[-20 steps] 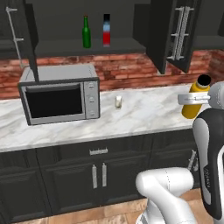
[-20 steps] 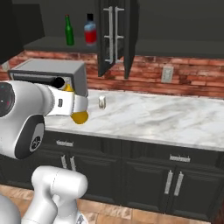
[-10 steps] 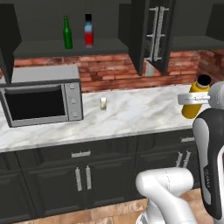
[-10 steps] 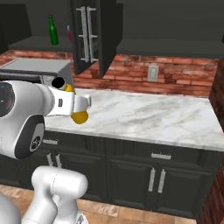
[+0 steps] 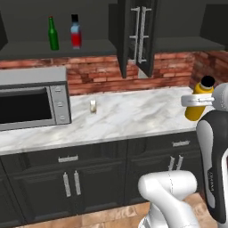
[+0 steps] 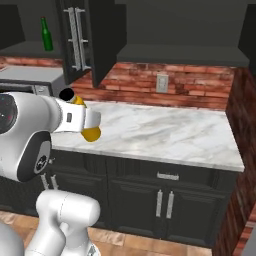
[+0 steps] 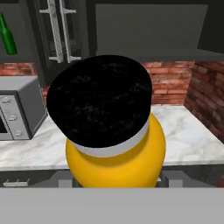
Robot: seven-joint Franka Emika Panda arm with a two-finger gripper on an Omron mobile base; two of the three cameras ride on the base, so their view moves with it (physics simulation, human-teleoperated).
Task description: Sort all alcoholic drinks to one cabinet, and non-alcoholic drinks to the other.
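An open cabinet door [image 5: 136,35] hangs over the marble counter [image 5: 133,111], between the left shelf and the right cabinet. A microwave [image 5: 33,98] stands left; a small cream container [image 5: 93,106] sits beside it. The green bottle [image 5: 53,34] and blue-red bottle [image 5: 75,32] stand on the left shelf. The gripper [image 5: 196,100] clamps the yellow-orange bottle [image 5: 197,103], carried above the counter's right end. The base has driven rightward since the earlier frames; the grip is unchanged.

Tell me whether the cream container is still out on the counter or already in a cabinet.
Out. The cream container stands upright on the marble counter, right of the microwave, below the cabinet shelf holding the green bottle.
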